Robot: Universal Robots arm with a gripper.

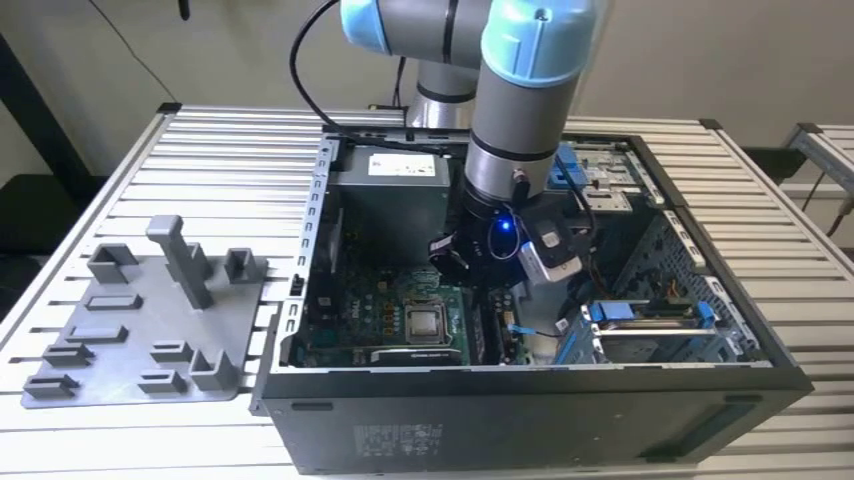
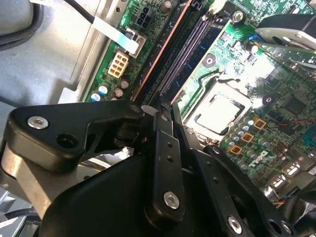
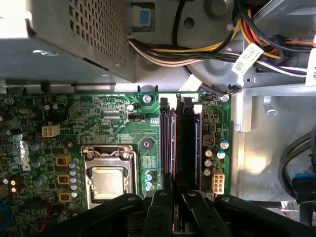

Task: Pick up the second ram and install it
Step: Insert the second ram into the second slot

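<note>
My gripper is down inside the open computer case, above the green motherboard. In both wrist views its black fingers stand close together on a long, thin dark stick, the second ram. The stick stands on edge with an orange line along one side. It lies along the memory slots beside the square silver processor. The gripper hides the near end of the stick, and I cannot tell how deep it sits in its slot.
A grey moulded tray with upright posts lies on the slatted table at the exterior view's left. Inside the case, the power supply and a bundle of coloured cables sit close beyond the slots. A drive cage is at the exterior view's right.
</note>
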